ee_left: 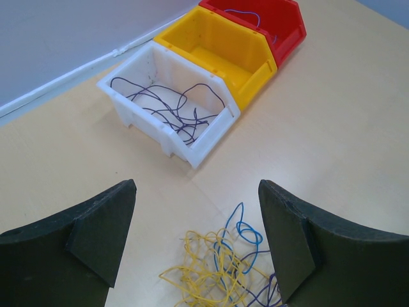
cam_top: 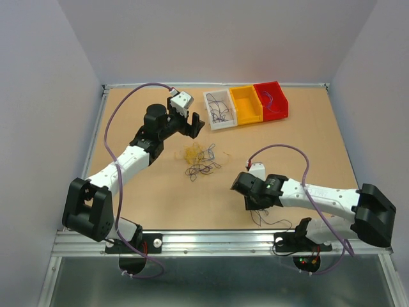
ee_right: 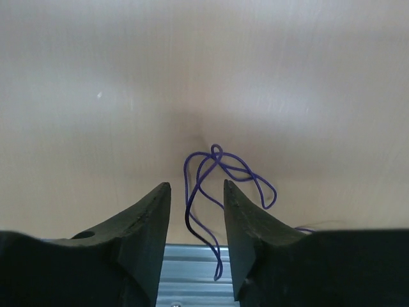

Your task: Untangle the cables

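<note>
Strand of purple cable [ee_right: 217, 160] nearest, lying on the counter [ee_right: 96, 77] at the near rail [ee_right: 185, 275], well apart from the rest. Long axis running near to far in the right wrist view: tail end over the rail, looped and crossed-over end pointing away beyond the fingertips. Right claw [ee_right: 197, 185] low over it, parted only narrowly, straddling the tail without visibly pinching it; nothing gripped, judging by the gap on both sides. Looks like the picking-out step, one strand singled out for a grab. Next move probably calls for closing squarely on the thin wire, then a slow lift to draw the loop free rather than tighten it. Further out, mid-counter, main clump [ee_left: 211, 272] of yellow, blue and purple curls, no clear long axis, just a sprawl. Left claw [ee_left: 197, 192] hovering above it, spread wide, holding nothing. Beyond, three bins in a row: white bin [ee_left: 208, 141] with purple strands inside, yellow bin [ee_left: 255, 80], then red bin [ee_left: 291, 38] with one bluish strand.
</note>
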